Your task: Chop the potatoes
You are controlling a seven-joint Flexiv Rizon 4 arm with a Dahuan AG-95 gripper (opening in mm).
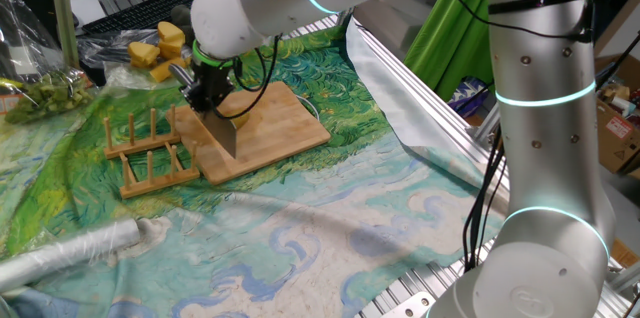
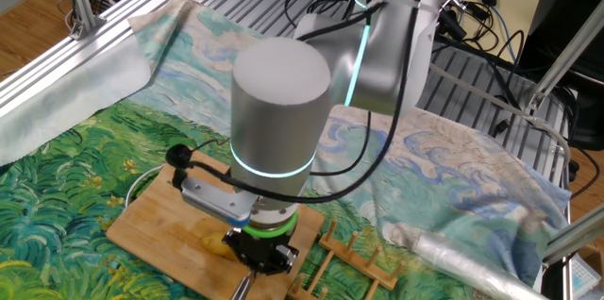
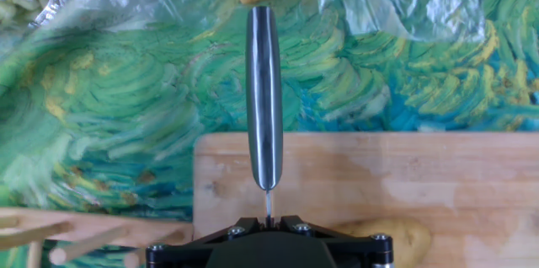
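Hand [image 1: 212, 98] clamps knife [image 1: 222, 134], blade down on wooden board [image 1: 285, 123]. Potato [image 3: 389, 236] lies just beside hand (partly hidden). Chopping step under way; next move: shift blade over potato, press.

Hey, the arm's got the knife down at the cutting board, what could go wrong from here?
1. The blade of the knife sits over the board, in from the edge next to the wooden rack; a stroke past that edge could miss the wood and slice the cloth.
2. In the hand view the potato lies off to one side of the knife's line, so a chop might miss it.
3. The potato is small and loose, so it may roll away.
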